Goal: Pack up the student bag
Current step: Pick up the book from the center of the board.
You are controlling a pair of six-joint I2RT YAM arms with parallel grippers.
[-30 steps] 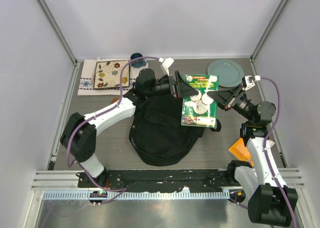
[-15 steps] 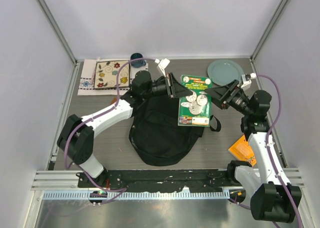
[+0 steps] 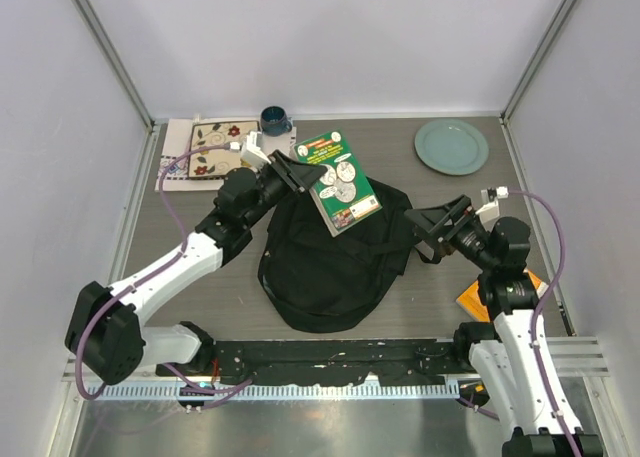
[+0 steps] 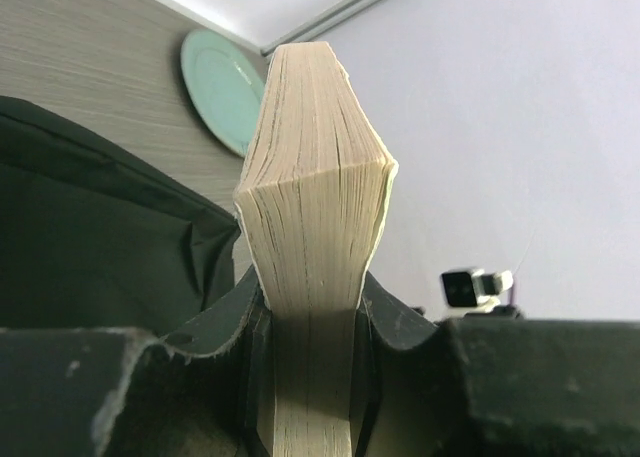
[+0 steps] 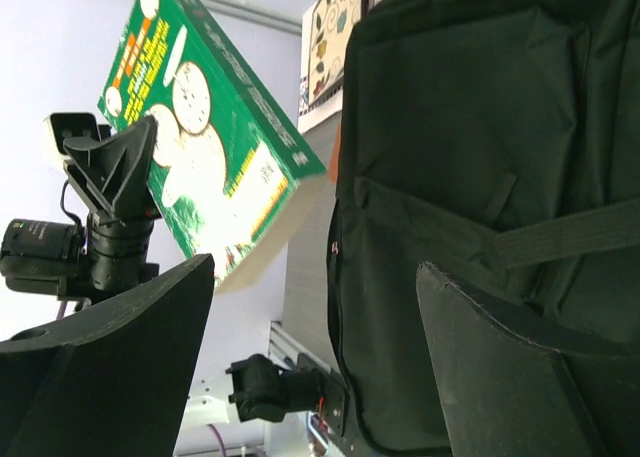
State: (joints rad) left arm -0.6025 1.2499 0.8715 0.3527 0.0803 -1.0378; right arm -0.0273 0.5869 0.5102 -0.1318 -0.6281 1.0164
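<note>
Grey tabletop [image 3: 230, 307] is carrying the student bag [image 3: 325, 267] at centre. Left gripper [image 3: 303, 173] is clamping a green book [image 3: 340, 182], tilted, above the bag's 12 o'clock end. Right gripper [image 3: 432, 227] is hovering at the bag's 3 o'clock edge, jaws apart, empty.

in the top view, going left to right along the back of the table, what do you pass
patterned cloth -> dark blue cup -> green book, held up off the table -> teal plate
</note>
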